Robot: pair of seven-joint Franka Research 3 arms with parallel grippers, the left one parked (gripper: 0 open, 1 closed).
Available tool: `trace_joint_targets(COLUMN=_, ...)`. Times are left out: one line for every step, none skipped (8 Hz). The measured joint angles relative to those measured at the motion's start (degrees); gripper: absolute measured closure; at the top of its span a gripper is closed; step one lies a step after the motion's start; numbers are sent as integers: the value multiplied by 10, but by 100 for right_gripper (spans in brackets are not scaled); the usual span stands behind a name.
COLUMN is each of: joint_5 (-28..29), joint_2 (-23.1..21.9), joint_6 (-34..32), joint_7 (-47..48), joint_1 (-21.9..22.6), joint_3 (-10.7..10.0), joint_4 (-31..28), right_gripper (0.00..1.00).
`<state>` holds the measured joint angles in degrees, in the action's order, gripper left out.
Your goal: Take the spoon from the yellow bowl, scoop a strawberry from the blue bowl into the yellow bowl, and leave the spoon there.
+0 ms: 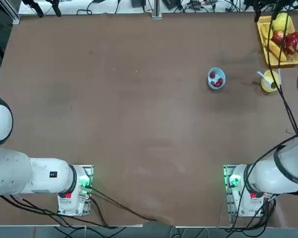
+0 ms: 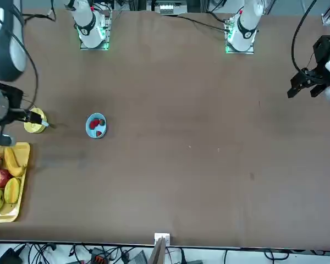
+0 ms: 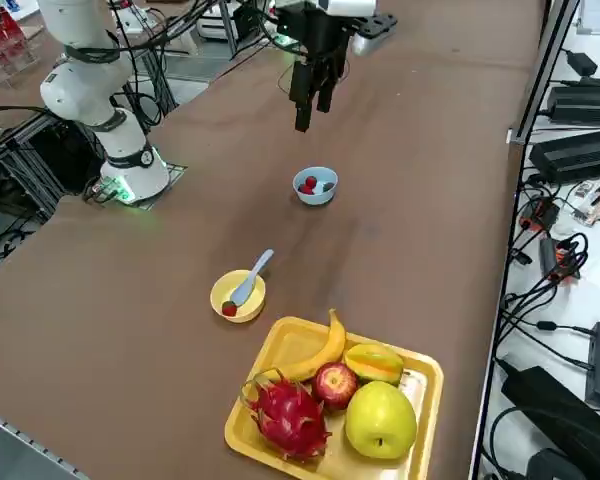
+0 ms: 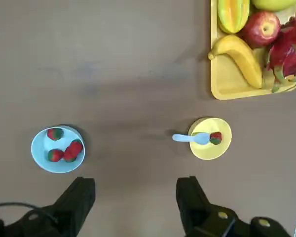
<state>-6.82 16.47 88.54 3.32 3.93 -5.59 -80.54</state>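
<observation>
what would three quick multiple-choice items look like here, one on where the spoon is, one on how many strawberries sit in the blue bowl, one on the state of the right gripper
1. Where is the spoon?
A. On the fruit tray
B. Resting in the yellow bowl, handle over the rim
C. In the blue bowl

2. How many strawberries lie in the blue bowl?
A. None
B. Four
C. Six

3. What is the state of the right gripper?
A. Open and empty, up above the table
B. Shut on the spoon
C. Shut on a strawberry

Answers:
1 B: the spoon's scoop lies in the yellow bowl beside one strawberry, and its handle sticks out past the rim.
2 B: the wrist view shows four red berries in it.
3 A: the two fingers stand wide apart with nothing between them, high over both bowls.
</observation>
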Motion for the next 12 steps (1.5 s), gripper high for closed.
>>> trace_joint_targets(joint_5=21, joint_2=-12, joint_6=0, joint_7=-3, joint_1=-1, joint_3=0, joint_4=0, right_gripper=0)
trace_joint_targets(joint_5=42, joint_2=-24, joint_6=-1, joint_7=-3, joint_1=-2, joint_3=1, joint_4=0, right_gripper=0)
trace_joint_targets(joint_5=55, joint_2=-37, joint_6=-2, joint_7=-3, joint_1=-5, joint_3=1, joint_4=-1, right_gripper=0)
trace_joint_targets(joint_5=61, joint_2=-51, joint_6=-2, joint_7=-3, joint_1=-8, joint_3=1, joint_4=-2, right_gripper=0)
trace_joint_targets(joint_5=63, joint_2=-69, joint_6=-2, joint_7=-3, joint_1=-9, joint_3=1, joint_4=-7, right_gripper=0)
trace_joint_targets(joint_5=64, joint_2=-91, joint_6=-3, joint_7=-4, joint_1=-9, joint_3=2, joint_4=-21, right_gripper=0)
trace_joint_targets(joint_5=64, joint_2=-116, joint_6=-3, joint_7=-6, joint_1=-10, joint_3=6, joint_4=-42, right_gripper=0)
trace_joint_targets(joint_5=64, joint_2=-138, joint_6=0, joint_7=-6, joint_1=-14, joint_3=17, joint_4=-63, right_gripper=0)
trace_joint_targets(joint_5=64, joint_2=-157, joint_6=9, joint_7=-6, joint_1=-18, joint_3=27, joint_4=-83, right_gripper=0)
trace_joint_targets(joint_5=64, joint_2=-175, joint_6=22, joint_7=-6, joint_1=-19, joint_3=31, joint_4=-103, right_gripper=0)
trace_joint_targets(joint_5=64, joint_2=-192, joint_6=31, joint_7=-6, joint_1=-22, joint_3=32, joint_4=-121, right_gripper=0)
trace_joint_targets(joint_5=65, joint_2=-204, joint_6=31, joint_7=-6, joint_1=-25, joint_3=32, joint_4=-133, right_gripper=0)
